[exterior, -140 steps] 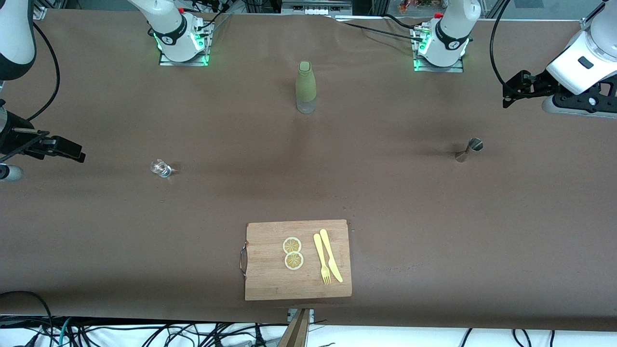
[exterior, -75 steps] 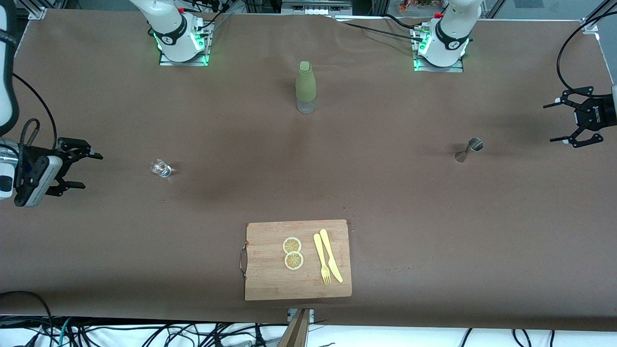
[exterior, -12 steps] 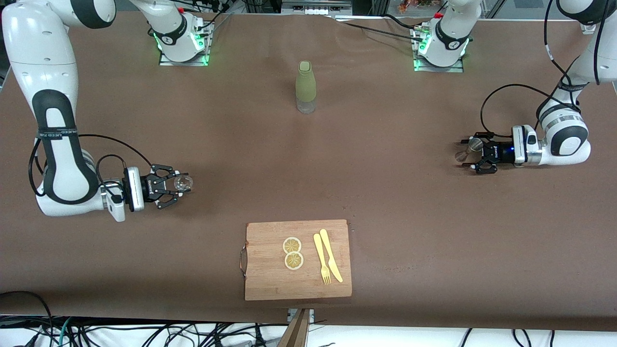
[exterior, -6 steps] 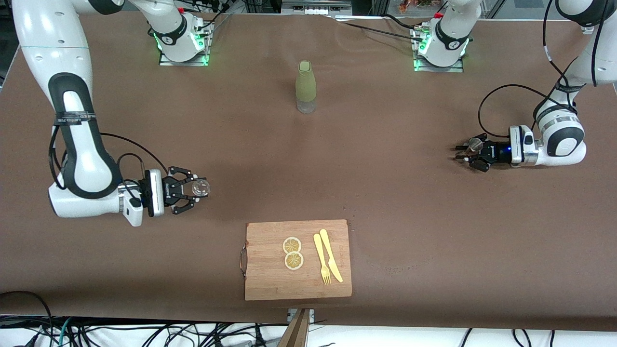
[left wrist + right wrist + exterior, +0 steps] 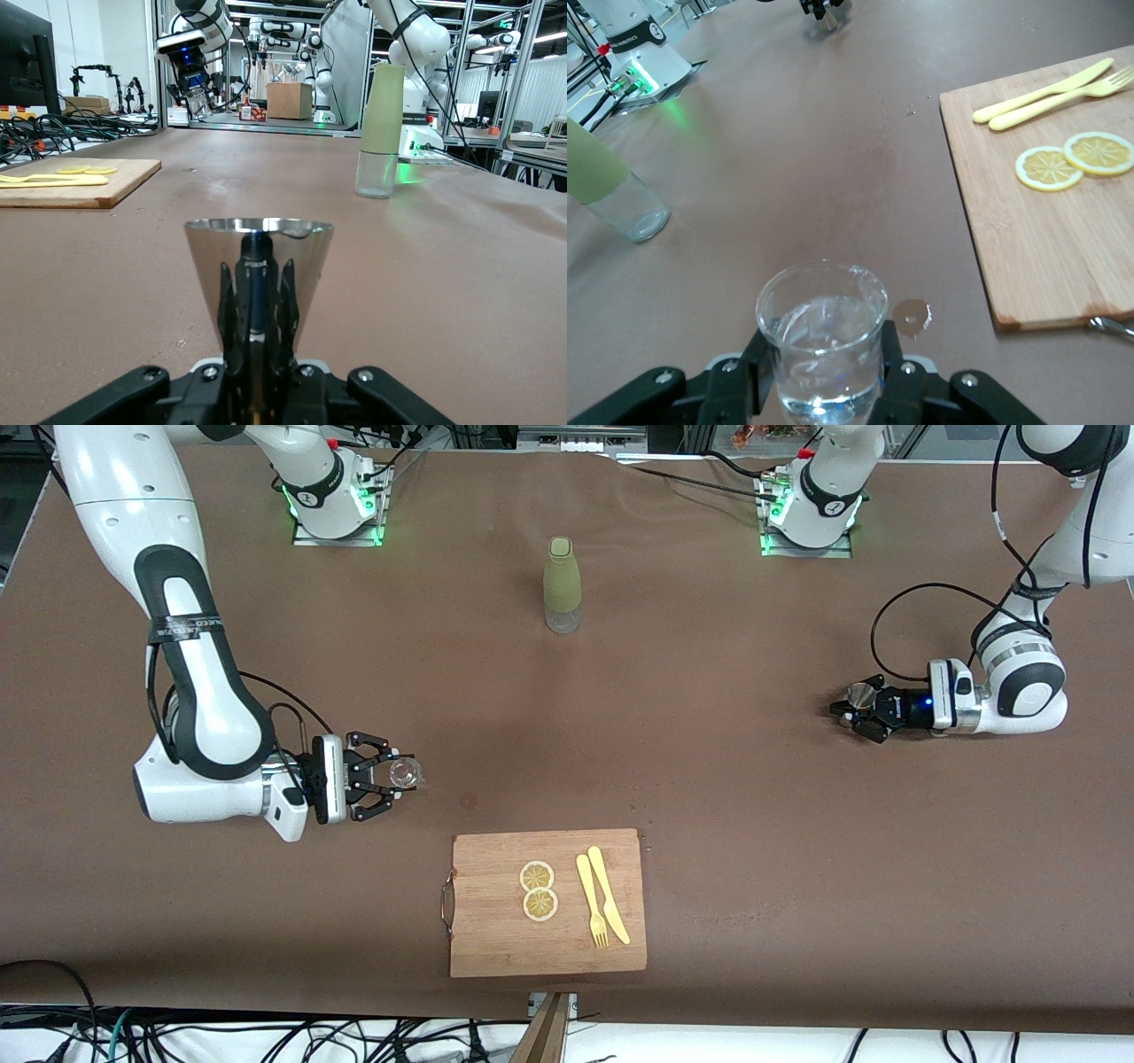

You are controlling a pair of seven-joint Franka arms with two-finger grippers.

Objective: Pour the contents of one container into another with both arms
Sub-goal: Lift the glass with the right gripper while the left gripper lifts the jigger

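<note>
A small clear glass (image 5: 404, 772) (image 5: 822, 332) with a little water in it sits upright between the fingers of my right gripper (image 5: 392, 774) (image 5: 824, 376), which is shut on it low over the table, beside the cutting board's corner. My left gripper (image 5: 849, 708) (image 5: 258, 305) is shut on the narrow waist of a steel jigger (image 5: 859, 694) (image 5: 259, 257) toward the left arm's end of the table. The jigger's cone stands upright with its mouth up. Its lower half is hidden by the fingers.
A green-sleeved bottle (image 5: 562, 584) (image 5: 382, 128) (image 5: 607, 177) stands mid-table near the bases. A wooden cutting board (image 5: 496, 948) (image 5: 1028, 239) with two lemon slices (image 5: 538, 890), a yellow fork and knife (image 5: 602, 906) lies near the front edge. A small wet spot (image 5: 468, 801) (image 5: 911, 313) marks the cover.
My right arm has carried the glass toward the middle of the table. My left gripper has shut on the jigger, which shifted slightly.
</note>
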